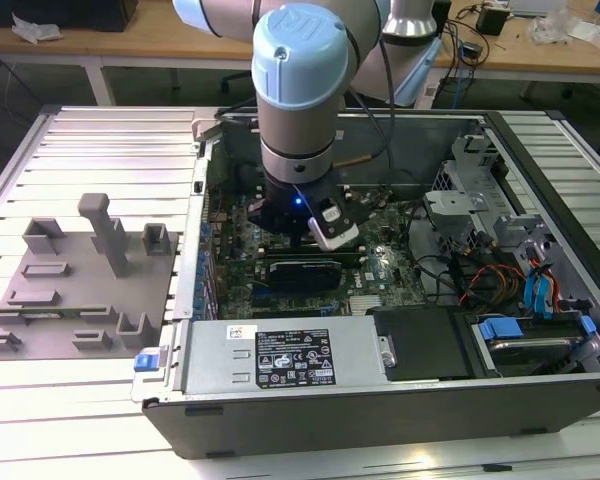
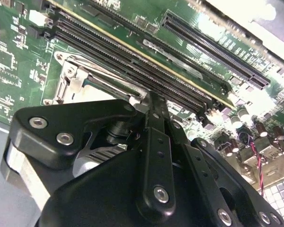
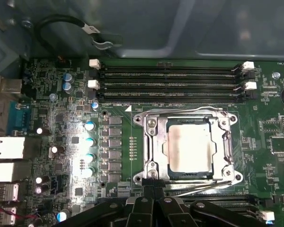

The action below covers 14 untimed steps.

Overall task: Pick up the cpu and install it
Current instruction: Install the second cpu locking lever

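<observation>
The cpu (image 3: 189, 144), a flat square chip with a pale silver-grey top, lies inside the silver metal-framed socket (image 3: 150, 142) on the green motherboard in the first wrist view. The socket's frame is around the chip and its wire levers lie along the far edge and the edge nearest the gripper. My gripper (image 3: 153, 187) hovers at that socket edge with its black fingers pressed together and nothing between them. In the second wrist view the gripper (image 2: 149, 101) points at a corner of the socket (image 2: 78, 80). In the exterior view the gripper (image 1: 292, 232) hangs low inside the open computer case.
Memory slots (image 3: 170, 78) run beside the socket. The case walls, a power supply (image 1: 280, 360) at the front and drive bays with cables (image 1: 480, 280) on the exterior view's right hem the arm in. A grey tray (image 1: 70, 290) with upright blocks lies outside the case, on the exterior view's left.
</observation>
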Tool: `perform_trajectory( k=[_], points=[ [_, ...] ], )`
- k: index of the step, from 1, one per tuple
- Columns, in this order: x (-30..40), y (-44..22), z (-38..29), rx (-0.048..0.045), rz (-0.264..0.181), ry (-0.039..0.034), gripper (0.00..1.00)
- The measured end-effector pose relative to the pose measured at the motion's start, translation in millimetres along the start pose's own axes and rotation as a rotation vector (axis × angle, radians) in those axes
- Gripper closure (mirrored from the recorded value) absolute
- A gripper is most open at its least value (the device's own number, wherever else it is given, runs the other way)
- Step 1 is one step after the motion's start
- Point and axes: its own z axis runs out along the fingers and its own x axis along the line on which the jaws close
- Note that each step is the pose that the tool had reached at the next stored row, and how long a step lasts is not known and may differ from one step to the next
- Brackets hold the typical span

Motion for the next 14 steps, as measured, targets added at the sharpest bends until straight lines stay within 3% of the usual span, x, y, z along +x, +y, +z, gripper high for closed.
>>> perform_trajectory(
  k=[8,10,12,14],
  points=[
    [-0.4,-6.7,-1.3,-0.0009,0.0,-0.0001,0.89],
    [1.9,-6.8,-1.4,-0.0061,0.0,-0.0003,0.89],
    [8.0,-6.9,-1.4,-0.0219,0.001,-0.0018,0.89],
    [8.7,-7.0,-1.0,-0.0381,0.001,-0.0026,0.89]
  ],
)
